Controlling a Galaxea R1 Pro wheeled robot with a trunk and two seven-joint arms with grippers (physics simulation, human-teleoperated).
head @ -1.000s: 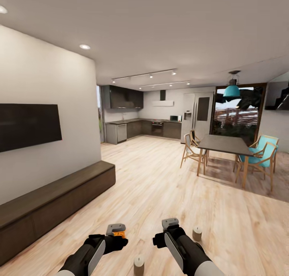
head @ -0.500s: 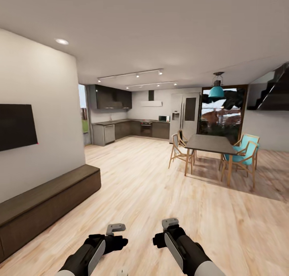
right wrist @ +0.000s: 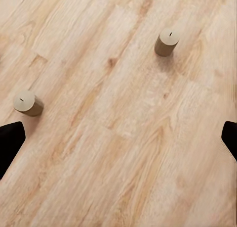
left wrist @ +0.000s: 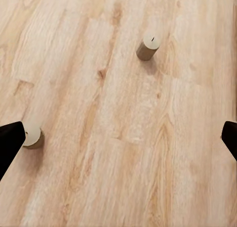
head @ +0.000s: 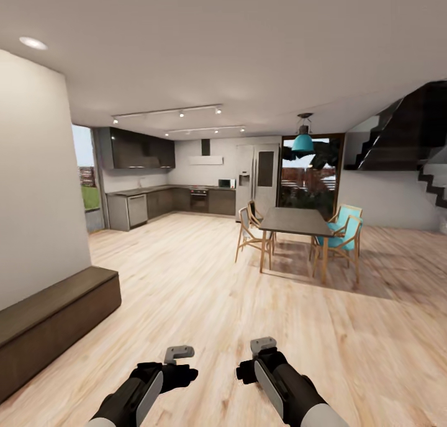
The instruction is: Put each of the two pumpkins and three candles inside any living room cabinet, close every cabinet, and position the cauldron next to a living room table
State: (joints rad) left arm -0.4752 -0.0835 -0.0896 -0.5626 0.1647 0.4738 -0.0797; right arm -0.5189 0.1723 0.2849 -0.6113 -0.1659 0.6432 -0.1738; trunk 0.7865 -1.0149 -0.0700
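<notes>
Both claws empty, jaws wide: left claw (head: 179,360), right claw (head: 259,352) held low over wood floor (head: 205,290).

Two candles stand upright on floor, well apart: one candle (left wrist: 147,46), second candle (left wrist: 31,136) beside left fingertip (left wrist: 10,143).

Risk: we judge base travel could knock candles over and set them rolling.

Cabinet (head: 56,315) at left under white wall; drawers shut. Dining table (head: 292,222) and kitchen beyond.

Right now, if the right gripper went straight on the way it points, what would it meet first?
Probably the bare wood floor. The right gripper points down between two candles, both off its centre line; depth is unclear.
</notes>
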